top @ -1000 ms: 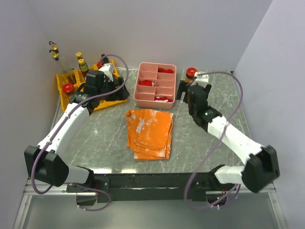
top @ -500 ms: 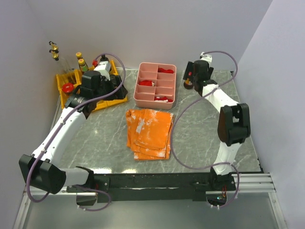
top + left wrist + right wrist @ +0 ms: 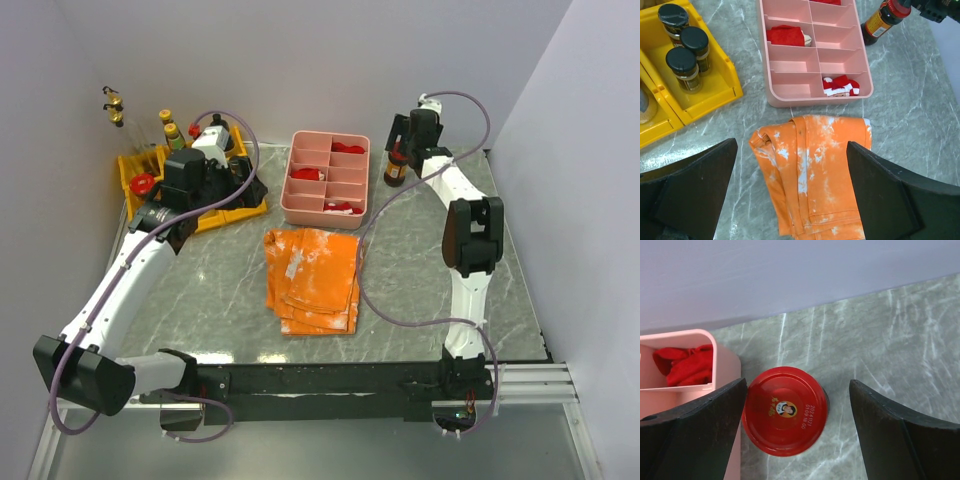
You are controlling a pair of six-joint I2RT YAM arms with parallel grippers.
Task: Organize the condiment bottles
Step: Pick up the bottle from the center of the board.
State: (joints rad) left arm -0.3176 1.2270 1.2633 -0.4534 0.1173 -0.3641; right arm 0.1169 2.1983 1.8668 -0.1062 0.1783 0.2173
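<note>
A red-capped bottle [image 3: 785, 410] stands on the table [image 3: 880, 340] directly between the spread fingers of my right gripper [image 3: 797, 385]. Its cap is nearer one finger, and the pink tray [image 3: 715, 347] sits just beside that finger. My left gripper [image 3: 791, 144] hangs wide open and empty above the orange cloth [image 3: 815, 170]. Three black-capped jars [image 3: 681, 59] sit in a yellow bin [image 3: 720, 86] ahead to its left.

top: high, downward | left wrist: downward — red-capped bottle [image 3: 881, 21] shared | right wrist: close, probably vertical
</note>
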